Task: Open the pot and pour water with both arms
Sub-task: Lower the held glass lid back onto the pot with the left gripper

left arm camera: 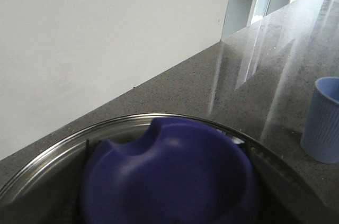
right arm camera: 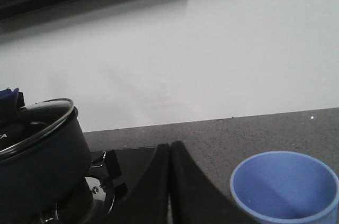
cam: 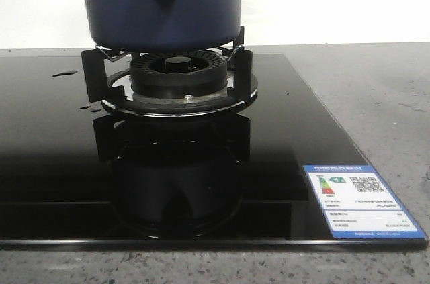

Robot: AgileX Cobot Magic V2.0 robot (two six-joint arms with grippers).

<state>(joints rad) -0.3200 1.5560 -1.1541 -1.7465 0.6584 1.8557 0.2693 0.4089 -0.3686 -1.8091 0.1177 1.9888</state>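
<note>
Light is even and fairly bright, coming from above and from windows far along the counter, which carries long pale glare streaks. The glossy black stove top mirrors the burner sharply. Close to the left wrist camera, the blue knob is soft and blurred; the right wrist fingers are dark, unfocused silhouettes.

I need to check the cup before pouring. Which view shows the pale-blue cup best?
The right wrist view: the cup sits close, its open rim and inside visible beside the shut right gripper. The left wrist view catches only part of its smooth side at the frame edge. The front view does not show it.
</note>
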